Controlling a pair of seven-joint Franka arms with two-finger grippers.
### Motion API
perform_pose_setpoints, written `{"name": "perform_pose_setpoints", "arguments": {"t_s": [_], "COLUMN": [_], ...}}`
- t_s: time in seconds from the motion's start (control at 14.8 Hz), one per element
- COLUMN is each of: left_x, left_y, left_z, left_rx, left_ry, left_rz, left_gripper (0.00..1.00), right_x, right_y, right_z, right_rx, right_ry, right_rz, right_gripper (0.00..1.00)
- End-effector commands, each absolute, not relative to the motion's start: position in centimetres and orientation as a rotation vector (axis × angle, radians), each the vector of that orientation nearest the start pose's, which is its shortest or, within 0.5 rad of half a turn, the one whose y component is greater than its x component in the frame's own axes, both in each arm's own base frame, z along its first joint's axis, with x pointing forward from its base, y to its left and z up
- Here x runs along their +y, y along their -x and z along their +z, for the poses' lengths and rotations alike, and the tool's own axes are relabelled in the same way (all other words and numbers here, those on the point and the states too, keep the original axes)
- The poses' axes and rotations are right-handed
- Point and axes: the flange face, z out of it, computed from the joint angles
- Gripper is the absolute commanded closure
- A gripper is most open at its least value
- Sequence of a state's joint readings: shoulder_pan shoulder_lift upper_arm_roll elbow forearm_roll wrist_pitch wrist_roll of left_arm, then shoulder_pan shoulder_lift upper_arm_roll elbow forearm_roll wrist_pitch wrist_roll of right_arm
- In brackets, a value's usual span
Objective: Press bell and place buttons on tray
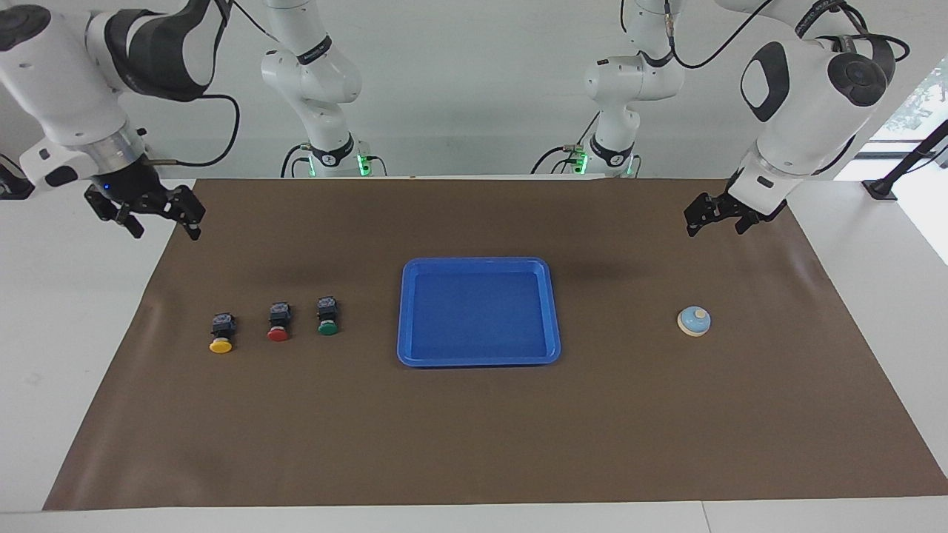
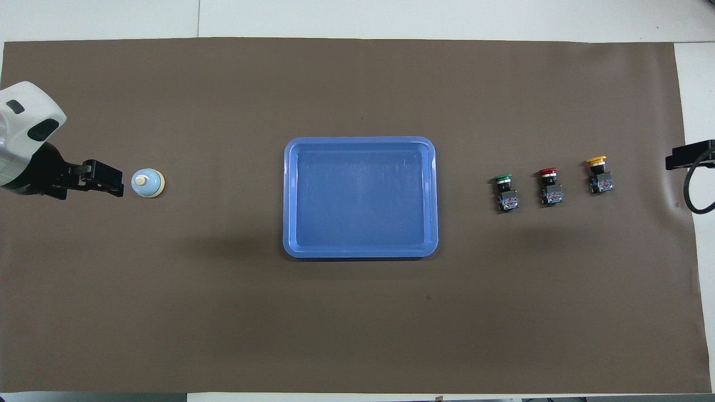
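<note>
Bell (image 1: 694, 321) first: one small light-blue dome with a cream ring and knob, sitting alone on the brown mat (image 1: 474, 429) toward my left arm's end of the table, untouched. One bright-blue tray (image 1: 551, 311) lies at the middle of the mat, shallow and rimmed, with nothing in it. Three buttons stand in a row toward my right arm's end, well apart from the tray: the green one (image 1: 327, 317) closest to it, the red one (image 1: 278, 323) in the middle, the yellow one (image 1: 221, 334) outermost, each on a black boxy body. None of the three touches another.

My left gripper (image 1: 716, 217) hangs in the air over the mat at its own end, clear of the bell, its fingers spread and holding nothing. My right gripper (image 1: 164, 222) hangs over the mat at its own end, well away from the buttons, fingers also spread wide and bare.
</note>
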State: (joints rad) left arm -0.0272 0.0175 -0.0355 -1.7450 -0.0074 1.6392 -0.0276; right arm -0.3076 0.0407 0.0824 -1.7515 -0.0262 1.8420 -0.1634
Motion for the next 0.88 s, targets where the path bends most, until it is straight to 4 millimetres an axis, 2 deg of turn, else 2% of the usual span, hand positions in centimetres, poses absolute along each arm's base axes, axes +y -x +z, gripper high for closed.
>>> {"name": "perform_pose_setpoints", "arguments": {"t_s": [0.0,0.13,0.34,0.47,0.61,0.74,0.81], "left_x": [-3.3,-3.6,-3.8,-4.2,-4.1,-4.2,-4.1], "left_y": [-54.8,-54.3,-54.1,-53.9,-53.5,-53.7,-53.7], "left_z": [55.0,54.2,54.9,54.3,54.2,55.1,57.1], "left_rx": [0.049,0.058,0.066,0.075,0.085,0.090,0.091], "left_ry": [3.140,3.137,3.135,3.132,3.135,3.133,3.136], "left_rz": [0.208,0.222,0.227,0.241,0.249,0.217,0.189], "left_gripper": [0.00,0.00,0.00,0.00,0.00,0.00,0.00], "right_x": [-14.3,-14.5,-13.9,-13.8,-13.8,-14.2,-14.4], "right_y": [-59.2,-60.1,-58.9,-58.7,-58.1,-58.1,-58.2], "right_z": [48.8,45.1,39.2,37.3,35.7,34.2,33.6], "right_rx": [0.049,0.020,-0.012,-0.069,-0.256,-0.320,-0.318], "right_ry": [3.160,3.153,3.160,3.154,3.136,3.122,3.120], "right_rz": [-0.071,-0.061,-0.143,-0.093,-0.038,-0.007,-0.005], "right_gripper": [0.00,0.01,0.01,0.01,0.00,0.00,0.00]}}
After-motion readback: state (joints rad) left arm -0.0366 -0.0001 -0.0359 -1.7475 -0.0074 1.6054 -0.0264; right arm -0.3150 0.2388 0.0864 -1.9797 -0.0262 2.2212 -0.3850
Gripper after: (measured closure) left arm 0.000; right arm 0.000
